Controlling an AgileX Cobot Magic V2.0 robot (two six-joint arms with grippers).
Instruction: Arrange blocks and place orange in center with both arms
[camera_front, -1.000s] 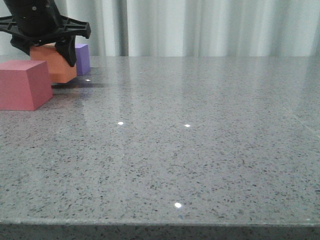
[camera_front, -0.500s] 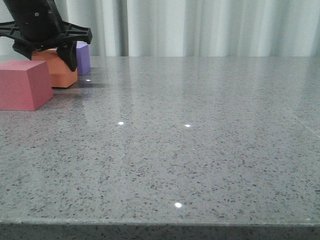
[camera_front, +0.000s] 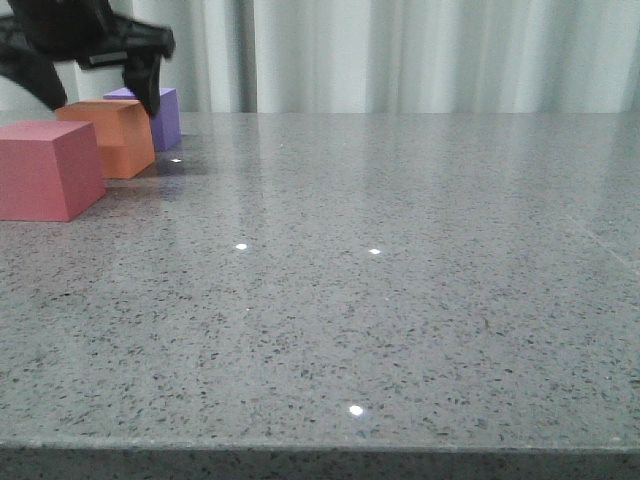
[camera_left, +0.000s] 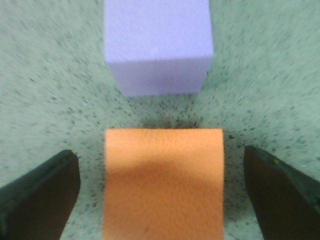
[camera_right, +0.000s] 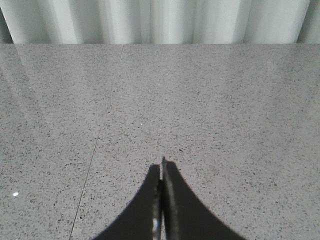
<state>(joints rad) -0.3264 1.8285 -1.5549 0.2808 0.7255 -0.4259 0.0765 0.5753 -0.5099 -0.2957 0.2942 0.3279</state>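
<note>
In the front view the orange cube (camera_front: 112, 140) rests on the table at the far left. It sits between the red-pink cube (camera_front: 48, 170) in front of it and the purple cube (camera_front: 165, 118) behind it. My left gripper (camera_front: 102, 98) hangs open just above the orange cube, touching nothing. In the left wrist view the orange cube (camera_left: 164, 185) lies between the two spread fingers (camera_left: 40, 200) with a gap on each side, and the purple cube (camera_left: 157, 47) lies beyond it. My right gripper (camera_right: 162, 170) is shut and empty over bare table; it is out of the front view.
The grey speckled table (camera_front: 400, 300) stretches to the right of the cubes. A pale curtain (camera_front: 420, 50) hangs behind its far edge. The table's front edge runs along the bottom of the front view.
My left gripper lowered the orange cube onto the table, let go of it, opened wider and rose above it. The other cubes have not moved.
</note>
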